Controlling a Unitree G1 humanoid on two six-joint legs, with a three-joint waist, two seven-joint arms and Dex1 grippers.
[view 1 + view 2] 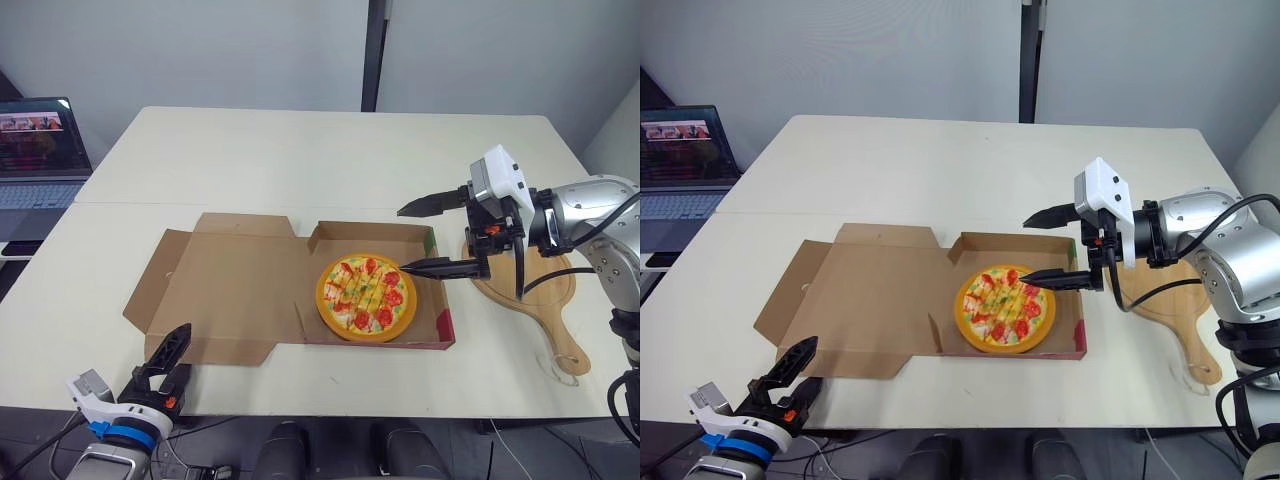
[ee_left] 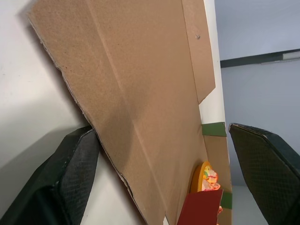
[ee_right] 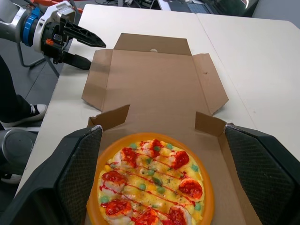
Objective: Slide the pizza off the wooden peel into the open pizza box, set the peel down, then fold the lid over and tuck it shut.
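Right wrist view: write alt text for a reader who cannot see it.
A round red-topped pizza lies in the base of an open brown cardboard box, between the spread black fingers of the right gripper. Its flat lid lies beyond, with the open left gripper beside one corner.

pizza (image 1: 366, 296): rimmed in orange, topped in yellow — dotted with red and green, striped with red
pizza box (image 1: 240, 290): brown cardboard, edged in red and green along one wall
peel (image 1: 545, 310): pale wood
table (image 1: 330, 160): cream
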